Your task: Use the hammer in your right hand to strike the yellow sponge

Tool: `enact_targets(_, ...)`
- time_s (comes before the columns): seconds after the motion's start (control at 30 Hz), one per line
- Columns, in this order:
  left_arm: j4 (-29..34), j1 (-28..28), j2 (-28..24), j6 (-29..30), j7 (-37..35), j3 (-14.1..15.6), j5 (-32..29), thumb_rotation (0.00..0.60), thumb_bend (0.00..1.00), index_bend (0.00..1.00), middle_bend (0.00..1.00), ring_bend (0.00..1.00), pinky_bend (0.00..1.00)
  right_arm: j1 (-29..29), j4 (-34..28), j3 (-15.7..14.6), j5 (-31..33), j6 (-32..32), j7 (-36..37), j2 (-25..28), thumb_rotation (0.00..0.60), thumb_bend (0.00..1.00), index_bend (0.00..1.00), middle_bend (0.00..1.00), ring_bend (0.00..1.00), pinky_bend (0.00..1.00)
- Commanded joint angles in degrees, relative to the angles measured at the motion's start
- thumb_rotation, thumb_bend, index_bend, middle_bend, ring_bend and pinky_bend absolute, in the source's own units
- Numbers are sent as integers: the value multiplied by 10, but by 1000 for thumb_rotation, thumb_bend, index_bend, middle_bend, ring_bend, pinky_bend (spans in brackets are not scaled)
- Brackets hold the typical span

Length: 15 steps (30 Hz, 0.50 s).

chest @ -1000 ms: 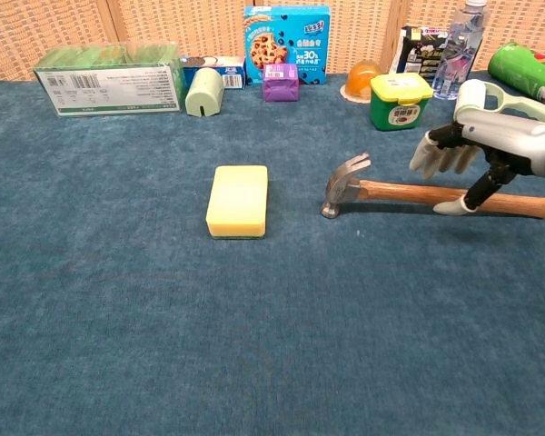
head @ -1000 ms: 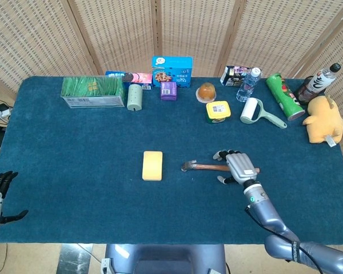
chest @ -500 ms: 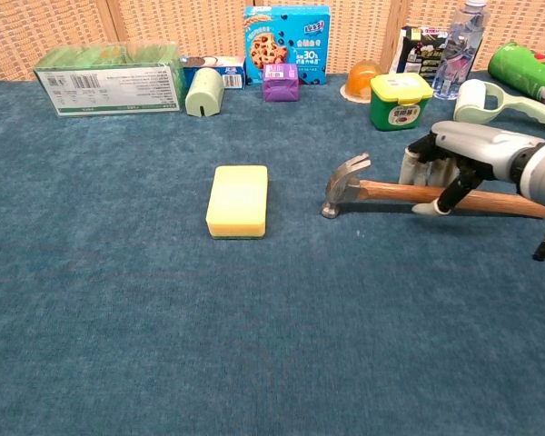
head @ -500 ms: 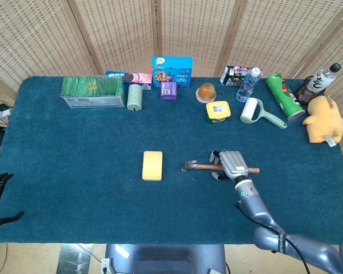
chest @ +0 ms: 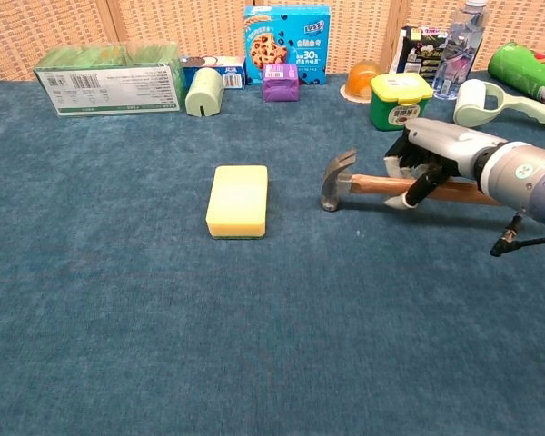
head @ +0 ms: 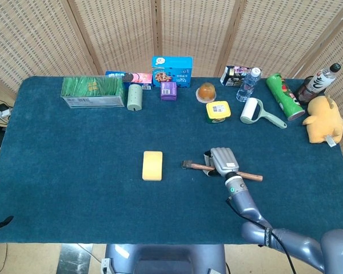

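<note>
The hammer [chest: 345, 182] lies on the blue tablecloth [head: 74, 171] right of centre, its metal head toward the yellow sponge [chest: 238, 201] and well apart from it. The right hand [chest: 427, 156] is curled over the wooden handle near its middle, fingers wrapped down around it; the head seems slightly raised off the cloth. The left hand barely shows at the table's left edge in the head view, too little to read.

Behind the hand stands a closed yellow-lidded green tub [chest: 401, 100], contents hidden. Further back are a clear water bottle [head: 247, 84], a blue cookie box [chest: 287, 33], a small purple box [chest: 281, 82] and a long green box [head: 92, 92].
</note>
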<state>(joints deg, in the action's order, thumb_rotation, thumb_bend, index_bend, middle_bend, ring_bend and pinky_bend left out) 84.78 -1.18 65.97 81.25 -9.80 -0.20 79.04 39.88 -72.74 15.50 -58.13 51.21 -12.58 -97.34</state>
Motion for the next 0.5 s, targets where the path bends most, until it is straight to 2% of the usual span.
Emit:
enact_targets(0.03, -2, -1, 1, 0, -1, 0, 0, 600, 140, 98, 72, 0, 0, -5, -10, 11, -17, 6, 46, 3, 600, 349, 855, 985, 1000, 943)
enact_targets(0.1, -3, 0, 2, -2, -2, 1, 1, 600, 139, 98, 72, 0, 0, -8, -20, 17, -23, 8, 67, 9, 600, 349, 873, 1000, 1000, 966)
enact_targets(0.13, -3, 1, 4, -4, -2, 1, 3, 600, 139, 98, 72, 0, 0, -13, -36, 29, -22, 16, 88, 15, 600, 349, 876, 1000, 1000, 970)
enact_targets(0.27, -2, 2, 5, -4, 0, 1, 7, 600, 138, 98, 72, 0, 0, -21, -74, 37, -24, 17, 123, 38, 600, 349, 887, 1000, 1000, 994)
enact_targets(0.5, 3, 3, 7, -3, 5, 2, 14, 600, 138, 98, 72, 0, 0, -24, -134, 59, -12, -7, 201, 55, 600, 350, 901, 1000, 1000, 1000)
